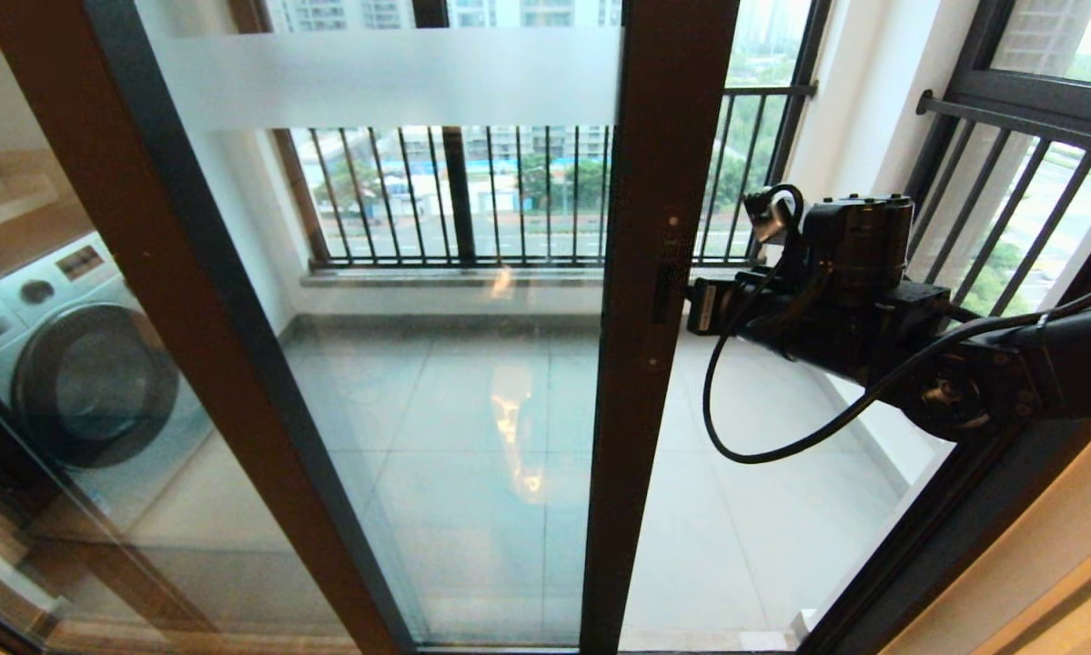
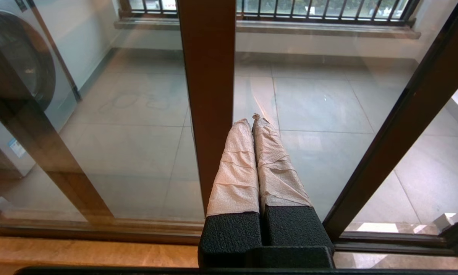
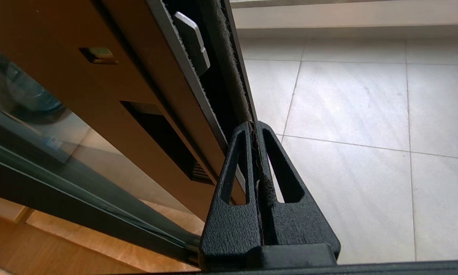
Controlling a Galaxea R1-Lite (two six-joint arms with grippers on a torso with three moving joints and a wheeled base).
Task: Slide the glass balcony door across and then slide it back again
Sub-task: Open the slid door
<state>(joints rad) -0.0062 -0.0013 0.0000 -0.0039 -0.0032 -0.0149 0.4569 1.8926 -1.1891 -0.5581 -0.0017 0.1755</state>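
Now the closed right claw (image 3: 256, 128) presses against the glass balcony door's (image 1: 472, 364) edge.

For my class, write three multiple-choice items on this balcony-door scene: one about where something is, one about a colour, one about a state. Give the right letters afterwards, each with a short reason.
1. Where is the right gripper?
A. At the edge of the glass balcony door, near its lock plate
B. On the washing machine
C. On the railing

2. What colour is the band across the top of the door's glass?
A. Red
B. Frosted white
C. Black

3. How does the left gripper stand?
A. Wide open
B. Shut on the door frame
C. Shut, holding nothing

Answers:
1 A: the head view shows the right arm reaching to the door's stile, and the right wrist view shows the fingertips against its edge seal.
2 B: the head view shows a pale frosted strip.
3 C: the left wrist view shows the wrapped fingers pressed together, short of the glass.
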